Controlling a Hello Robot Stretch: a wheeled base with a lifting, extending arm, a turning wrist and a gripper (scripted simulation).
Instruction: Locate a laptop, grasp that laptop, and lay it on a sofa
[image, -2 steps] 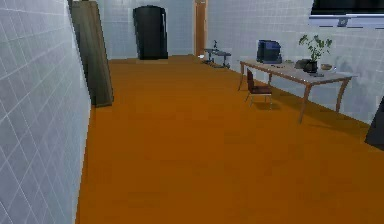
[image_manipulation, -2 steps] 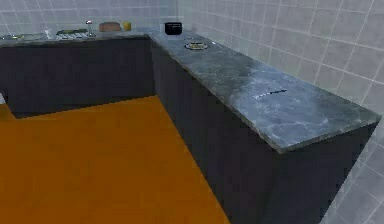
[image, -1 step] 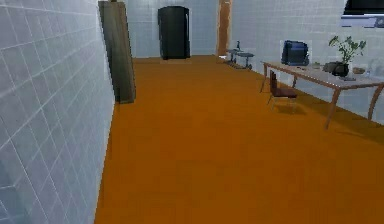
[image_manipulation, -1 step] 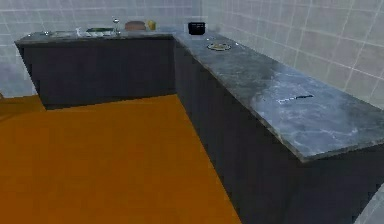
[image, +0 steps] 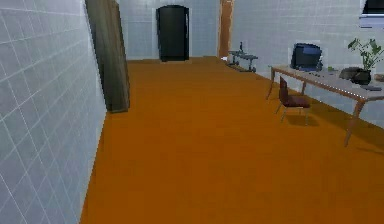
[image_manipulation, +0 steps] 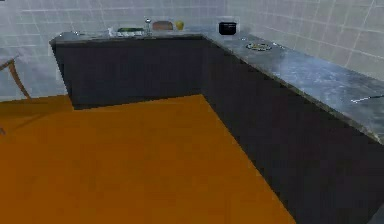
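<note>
A long grey table (image: 335, 85) stands against the wall at the forward view's right. On it stands a dark upright screen with a bluish face (image: 305, 55); I cannot tell whether it is a laptop or a monitor. Beside it is a green potted plant (image: 364, 58) in a dark pot. A dark red chair (image: 291, 97) stands in front of the table.
The wide orange floor (image: 200, 140) runs ahead to a black fridge (image: 172, 32), with a brown door leaf (image: 108, 55) at left. A small low table (image: 241, 58) stands far back. An L-shaped dark counter (image_manipulation: 250, 95) with a grey top carries small items (image_manipulation: 228, 28).
</note>
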